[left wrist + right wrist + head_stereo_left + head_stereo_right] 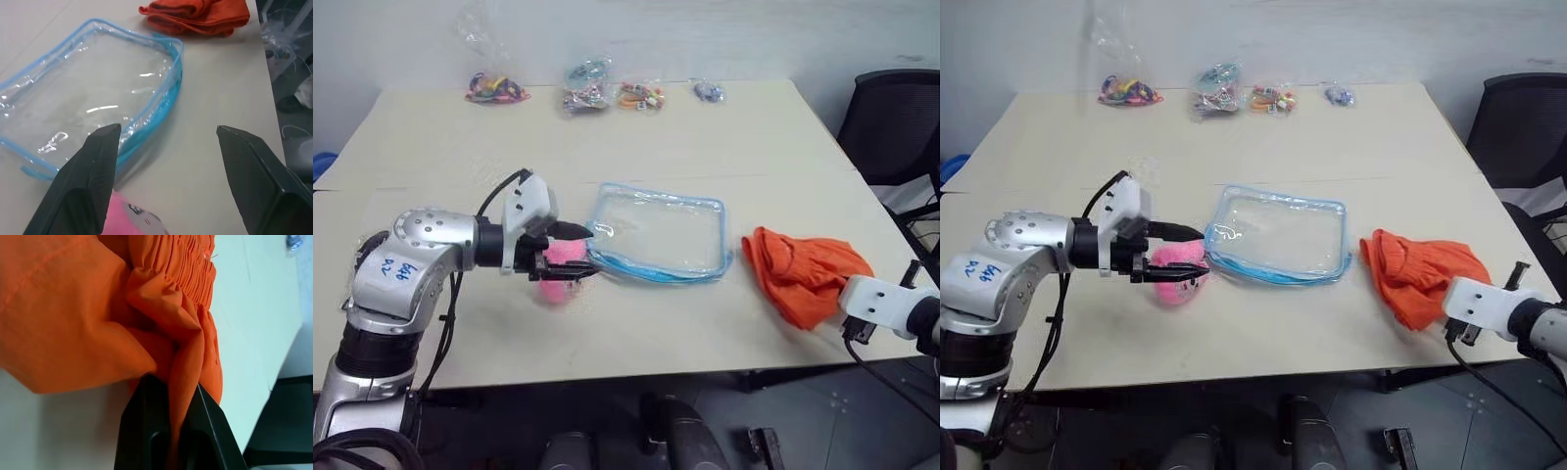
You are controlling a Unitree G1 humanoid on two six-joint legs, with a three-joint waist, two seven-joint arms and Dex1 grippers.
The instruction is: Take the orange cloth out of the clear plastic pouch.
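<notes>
The orange cloth (pixel 806 271) is seen fully outside the clear plastic pouch (pixel 658 233), lying on the tabletop (pixel 607 147) near its right edge and apart from the pouch, which looks empty and lies flat at the middle. A fold of the cloth is pinched between the clenched jaws of the right gripper (pixel 180 431), while the left gripper (pixel 166 142) is held with its jaws released just beside the pouch's end, above the pink plush charm (pixel 1178 274). The removal is judged done, and only the cloth's release seems left.
</notes>
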